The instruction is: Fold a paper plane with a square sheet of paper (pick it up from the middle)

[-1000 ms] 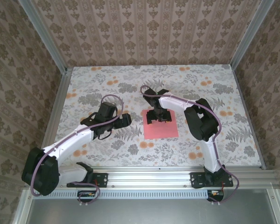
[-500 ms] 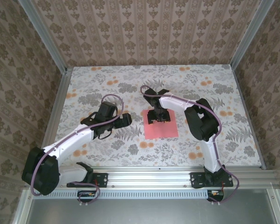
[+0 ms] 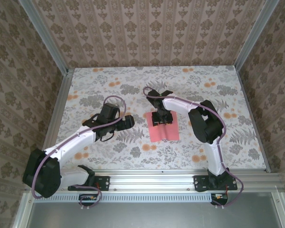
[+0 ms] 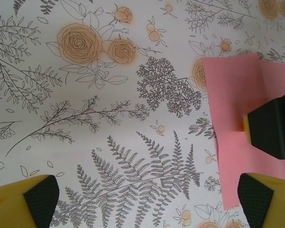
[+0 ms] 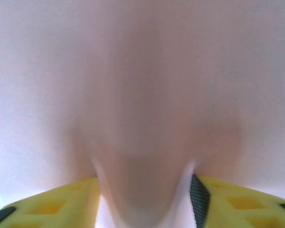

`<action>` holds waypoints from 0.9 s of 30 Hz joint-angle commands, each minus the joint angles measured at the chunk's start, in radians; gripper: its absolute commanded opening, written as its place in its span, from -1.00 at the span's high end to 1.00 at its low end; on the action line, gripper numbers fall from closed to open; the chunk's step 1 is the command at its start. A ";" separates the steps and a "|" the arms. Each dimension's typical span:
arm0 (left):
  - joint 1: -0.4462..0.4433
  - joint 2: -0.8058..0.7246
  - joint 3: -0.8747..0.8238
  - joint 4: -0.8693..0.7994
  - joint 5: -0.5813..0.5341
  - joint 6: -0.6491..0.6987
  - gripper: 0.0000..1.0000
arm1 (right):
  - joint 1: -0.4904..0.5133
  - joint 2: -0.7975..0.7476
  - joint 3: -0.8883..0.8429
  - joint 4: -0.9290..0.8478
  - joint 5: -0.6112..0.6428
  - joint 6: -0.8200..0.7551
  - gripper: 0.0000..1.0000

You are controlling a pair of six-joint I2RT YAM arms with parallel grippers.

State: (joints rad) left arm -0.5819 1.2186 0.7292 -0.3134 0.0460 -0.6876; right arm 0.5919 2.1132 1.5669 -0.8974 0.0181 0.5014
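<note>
The square sheet of paper (image 3: 164,133), plain pink-red, lies on the flowered table (image 3: 95,85) in the middle. My right gripper (image 3: 162,118) points down onto the sheet's centre. In the right wrist view the paper (image 5: 142,85) bulges up as a rounded ridge between the yellow fingers (image 5: 76,202), which press on both its sides around my right gripper (image 5: 145,202). My left gripper (image 3: 128,122) hovers just left of the sheet, jaws wide open and holding nothing. In its own view my left gripper (image 4: 149,202) sits over fern print, with the paper (image 4: 232,95) at the right.
Patterned walls close in the table on three sides, and an aluminium rail (image 3: 147,175) runs along the near edge. The right gripper's dark and yellow finger (image 4: 273,128) rests on the sheet in the left wrist view.
My right gripper's jaws have drawn together on the sheet, which has buckled upward in the middle and looks narrower from above. The left arm has not moved.
</note>
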 commanded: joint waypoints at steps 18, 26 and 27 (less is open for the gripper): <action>-0.012 0.010 0.067 -0.016 -0.005 -0.017 -1.00 | -0.026 -0.283 -0.107 0.239 -0.416 0.113 0.23; -0.037 0.023 0.081 -0.009 0.016 -0.018 -1.00 | -0.103 -0.292 -0.313 0.456 -0.498 0.198 0.16; -0.045 0.032 0.085 -0.007 0.020 -0.019 -1.00 | -0.108 -0.292 -0.332 0.465 -0.492 0.196 0.13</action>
State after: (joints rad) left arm -0.6086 1.2335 0.7811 -0.3130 0.0490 -0.6888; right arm 0.4988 1.8320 1.2812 -0.5095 -0.4259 0.6590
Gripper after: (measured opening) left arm 0.999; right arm 0.429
